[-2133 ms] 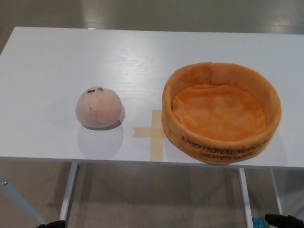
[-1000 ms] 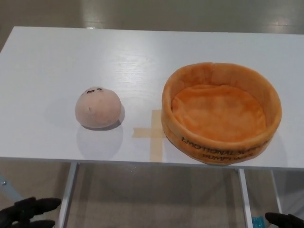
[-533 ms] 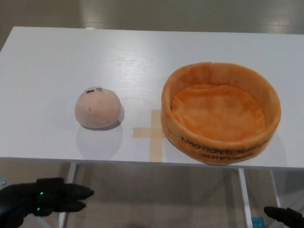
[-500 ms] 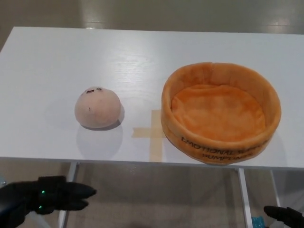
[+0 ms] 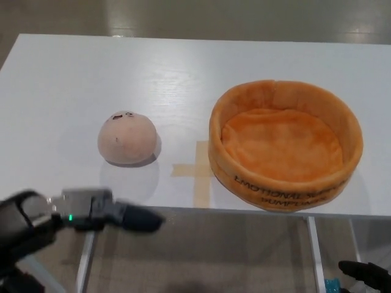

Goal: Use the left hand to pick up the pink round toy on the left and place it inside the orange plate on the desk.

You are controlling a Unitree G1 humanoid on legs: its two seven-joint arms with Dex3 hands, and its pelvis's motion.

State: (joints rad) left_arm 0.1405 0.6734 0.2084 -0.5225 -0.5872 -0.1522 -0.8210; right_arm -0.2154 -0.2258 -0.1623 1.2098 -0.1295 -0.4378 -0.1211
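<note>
Where the surface spreads: white surface [image 5: 73,79] fills most of the head view, its near edge running across the lower part of the picture and its far edge near the top; floor shows beyond both edges.
Open room: broad bare stretches lie behind the toy and the plate and out to the left edge; a bare strip also separates the two.
Orange plate: the soft, round, high-walled orange plate [image 5: 244,177] sits on the right half, its front wall close to the near edge, black lettering on that wall; its inside is empty.
Left hand: the left hand [image 5: 98,210] comes in from the lower left, blurred, at the near edge of the surface and in front of the toy, apart from it; its fingers [image 5: 139,218] point right, stretched out, holding nothing. A small green light shows on it.
Pink round toy: the pink round toy [image 5: 126,138] rests on the left half, well apart from the plate and back from the near edge.
Tape cross: a tan tape cross [image 5: 197,170] lies flat between toy and plate, just beside the plate's wall, its lower arm reaching toward the near edge.
Right hand: only a dark tip of the right hand [image 5: 363,271] shows at the bottom right corner, below the surface; I cannot tell its state.
</note>
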